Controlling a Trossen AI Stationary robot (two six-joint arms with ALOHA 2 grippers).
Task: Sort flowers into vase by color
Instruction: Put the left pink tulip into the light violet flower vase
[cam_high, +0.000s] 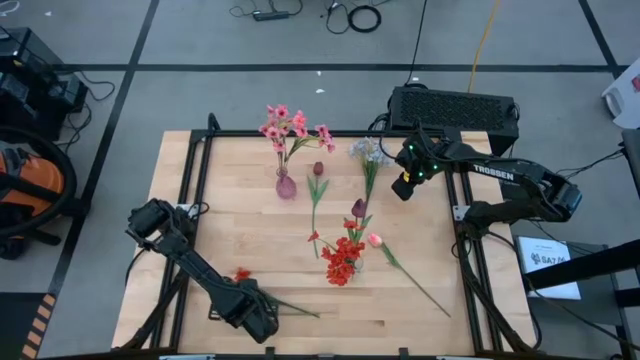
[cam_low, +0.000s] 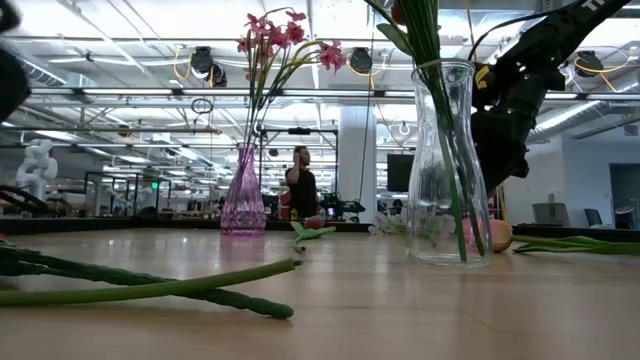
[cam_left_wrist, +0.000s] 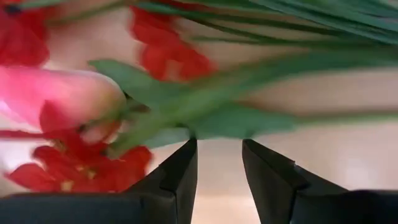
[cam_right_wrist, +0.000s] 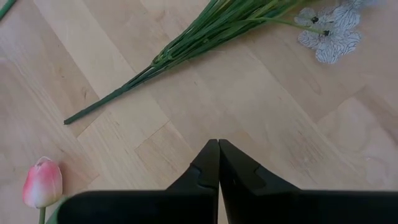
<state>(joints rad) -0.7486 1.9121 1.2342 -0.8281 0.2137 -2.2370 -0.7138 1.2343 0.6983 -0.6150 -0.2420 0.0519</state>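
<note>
A red-headed stem (cam_high: 243, 275) lies flat near the table's near edge; its green stalk (cam_low: 150, 288) runs toward the right. My left gripper (cam_high: 266, 320) (cam_left_wrist: 219, 152) is open, low beside that stalk, with blurred green stalks and red heads just past its fingertips. A clear vase (cam_high: 347, 262) (cam_low: 448, 170) holds red flowers. The pink vase (cam_high: 286, 185) (cam_low: 243, 195) holds pink sprays. A maroon tulip (cam_high: 318, 170), a pink bud (cam_high: 375, 240) (cam_right_wrist: 42, 182) and a pale blue-white sprig (cam_high: 370, 152) (cam_right_wrist: 186, 43) lie on the table. My right gripper (cam_high: 404, 186) (cam_right_wrist: 218, 146) is shut and empty above bare wood, right of the sprig's stalk.
A second maroon tulip (cam_high: 358, 208) stands or leans at the clear vase. A black box (cam_high: 455, 108) sits beyond the table's far edge. Bare wood (cam_high: 230, 200) lies left of the pink vase. A person (cam_low: 300, 185) stands far off in the room.
</note>
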